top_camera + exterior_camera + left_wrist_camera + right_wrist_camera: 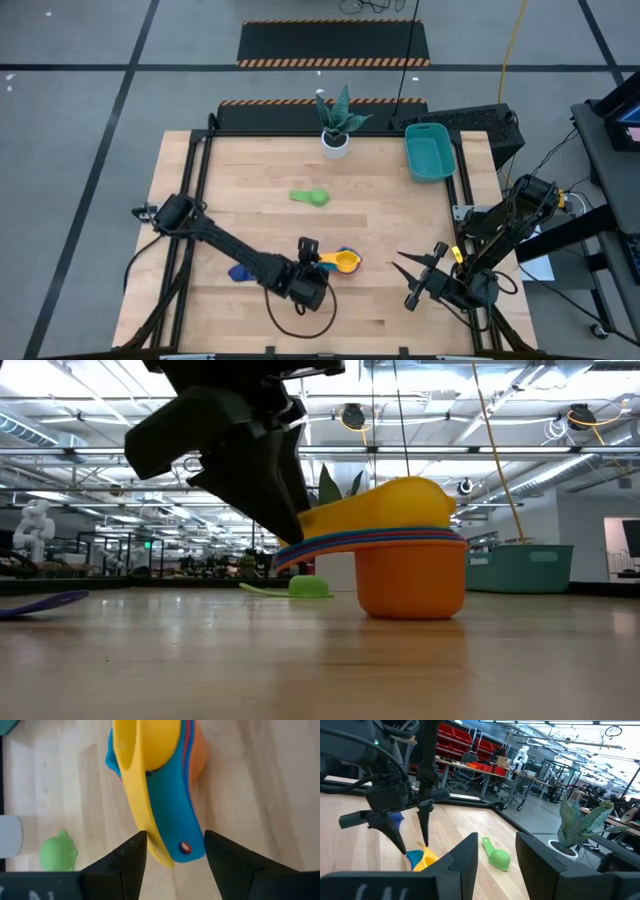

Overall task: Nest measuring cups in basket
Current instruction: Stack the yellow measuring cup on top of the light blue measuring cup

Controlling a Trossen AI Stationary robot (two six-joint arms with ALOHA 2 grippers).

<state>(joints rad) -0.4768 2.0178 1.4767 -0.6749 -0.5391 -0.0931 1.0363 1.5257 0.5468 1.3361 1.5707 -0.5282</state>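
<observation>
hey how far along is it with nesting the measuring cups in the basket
Partly done: several cups sit nested in a stack on the table, yellow on top, orange at the bottom. The left gripper has its jaws open around the stack's handles. Left: the green cup and a blue cup lie loose, and the basket holds nothing visible.

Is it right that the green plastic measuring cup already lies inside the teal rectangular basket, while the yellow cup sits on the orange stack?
Not quite. In the high view the green plastic measuring cup lies on the wooden table, apart from the teal rectangular basket. The yellow cup does top the orange stack.
</observation>
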